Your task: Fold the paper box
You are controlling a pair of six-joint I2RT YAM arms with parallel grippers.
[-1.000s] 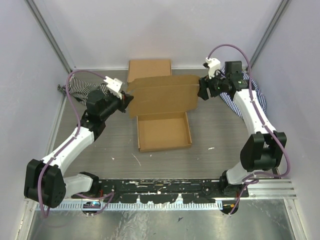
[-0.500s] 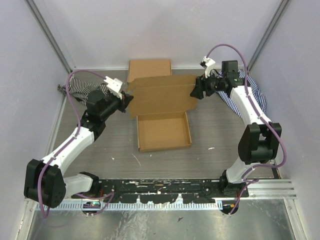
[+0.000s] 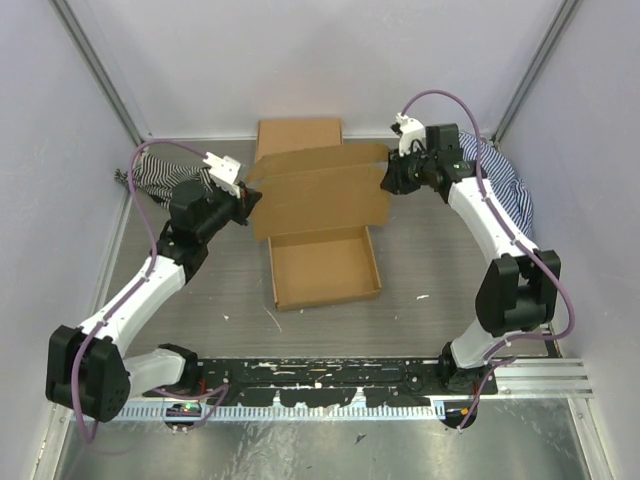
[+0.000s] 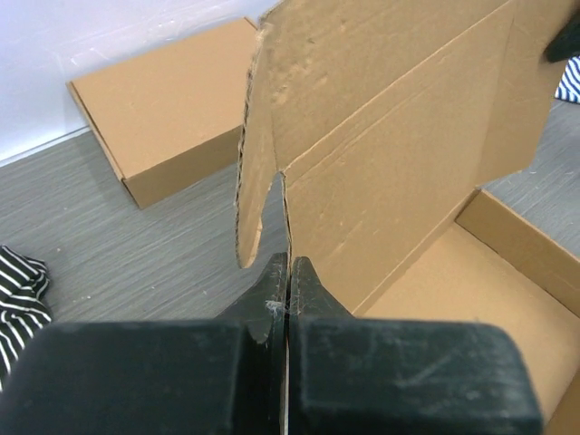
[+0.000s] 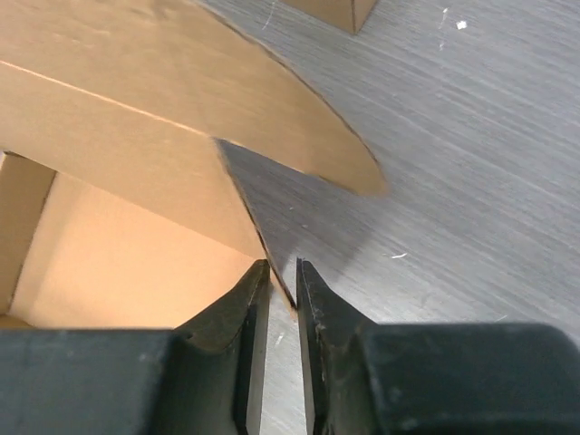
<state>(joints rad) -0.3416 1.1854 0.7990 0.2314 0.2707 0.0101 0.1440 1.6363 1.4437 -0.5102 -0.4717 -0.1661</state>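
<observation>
The paper box [image 3: 325, 265] lies open in the middle of the table, its lid panel [image 3: 320, 190] raised over the tray's far side. My left gripper [image 3: 250, 198] is shut on the lid's left edge; in the left wrist view its fingers [image 4: 288, 263] pinch the cardboard [image 4: 390, 136] just below a rounded side tab. My right gripper [image 3: 387, 185] is at the lid's right edge. In the right wrist view the jaws [image 5: 283, 267] stand narrowly apart around the thin edge of a flap [image 5: 118, 118], with a gap still showing.
A neat flat brown box [image 3: 298, 133] lies at the back, just behind the raised lid, also seen from the left wrist [image 4: 154, 109]. Striped cloths lie at the back left [image 3: 160, 172] and back right [image 3: 510, 185]. Walls enclose the table on three sides.
My right gripper has moved in onto the lid's right edge and its jaws have narrowed a great deal. The lid has shifted slightly left. My left gripper keeps its grip.
</observation>
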